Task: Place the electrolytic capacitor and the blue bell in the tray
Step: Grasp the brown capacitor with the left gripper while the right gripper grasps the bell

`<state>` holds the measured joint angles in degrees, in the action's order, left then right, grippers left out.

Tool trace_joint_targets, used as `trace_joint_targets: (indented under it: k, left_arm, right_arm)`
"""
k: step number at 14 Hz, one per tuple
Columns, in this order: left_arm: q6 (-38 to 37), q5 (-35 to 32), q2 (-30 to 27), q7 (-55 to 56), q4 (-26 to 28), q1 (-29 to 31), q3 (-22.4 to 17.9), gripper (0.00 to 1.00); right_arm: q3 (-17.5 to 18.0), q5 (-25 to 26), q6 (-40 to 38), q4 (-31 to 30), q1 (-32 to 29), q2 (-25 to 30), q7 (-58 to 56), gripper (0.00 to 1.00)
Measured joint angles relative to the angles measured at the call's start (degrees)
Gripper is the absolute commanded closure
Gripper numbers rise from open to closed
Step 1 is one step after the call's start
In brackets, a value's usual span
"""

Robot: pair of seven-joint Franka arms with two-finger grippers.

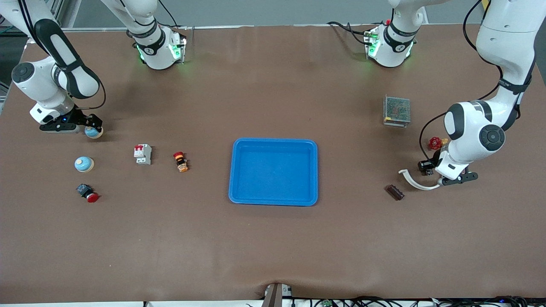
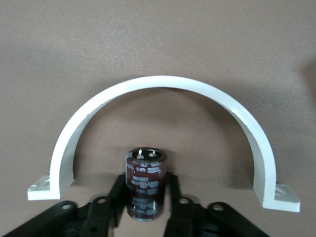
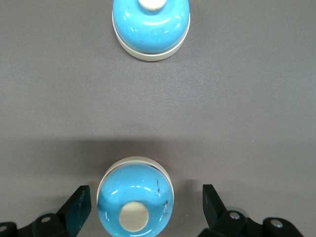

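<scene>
Pickup stage rn: left gripper [image 2: 144, 205] is clamping the capacitor [image 2: 144, 183] on the bench's left-arm end, right gripper [image 3: 143, 210] is sitting wide open around a blue bell [image 3: 136, 200]. Next imo: lift, carry both to tray [image 1: 273, 145], which is waiting mid-bench.

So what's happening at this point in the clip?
Two arms are collecting parts for the blue tray, which holds nothing yet. The left pincer, low over the table at the left arm's end, has its fingers against a dark electrolytic capacitor inside a white curved bracket. The right pincer is open around one blue bell; a second bell sits nearer the front camera.
</scene>
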<state>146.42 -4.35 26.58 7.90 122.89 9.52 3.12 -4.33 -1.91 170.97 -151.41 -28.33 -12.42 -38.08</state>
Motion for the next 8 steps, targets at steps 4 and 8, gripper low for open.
trace_joint_targets:
  k: [4,8]
  left_arm:
    - [0.02,0.00,-0.15,3.21,-0.49,0.07,0.05,1.00]
    - [-4.94,-0.01,-3.51,5.77,-1.22,-0.21,0.93,1.00]
  right_arm:
    - [-0.01,0.00,1.29,-0.21,-0.01,-0.40,0.00,0.00]
    - [0.00,0.00,3.85,-0.50,-0.02,-2.68,0.01,0.00]
